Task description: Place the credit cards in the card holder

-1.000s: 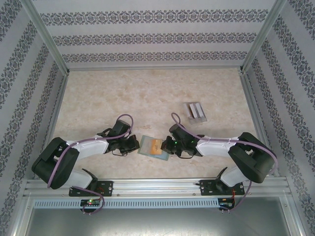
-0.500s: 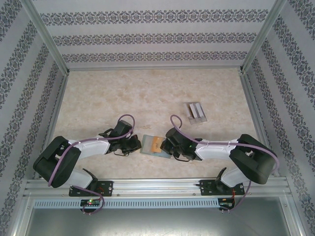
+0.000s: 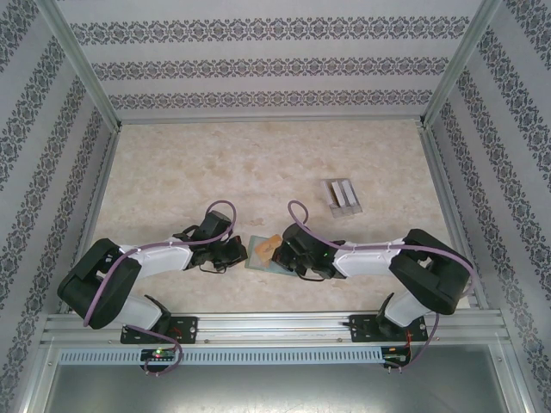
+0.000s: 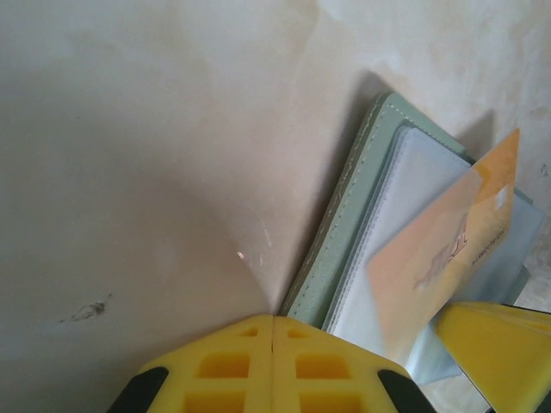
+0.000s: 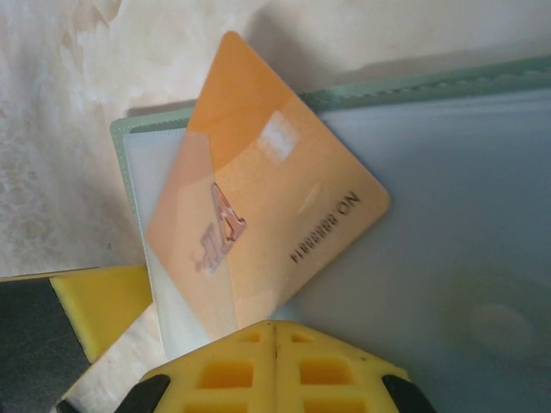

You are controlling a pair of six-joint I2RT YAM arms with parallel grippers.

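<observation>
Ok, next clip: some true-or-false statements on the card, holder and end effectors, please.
1. The card holder lies open on the table. True.
2. The orange card lies squared inside its pocket. False: it sits diagonal, one corner past the holder's edge.
3. Both end effectors are wide open. False: the left end effector and right end effector are shut.
4. The clear rack stands apart from the card holder. True.

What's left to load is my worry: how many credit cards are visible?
1. A tan-orange card lies slantwise on the open card holder, its lower part tucked under a clear pocket. Others may be hidden inside the holder or out of sight.
</observation>
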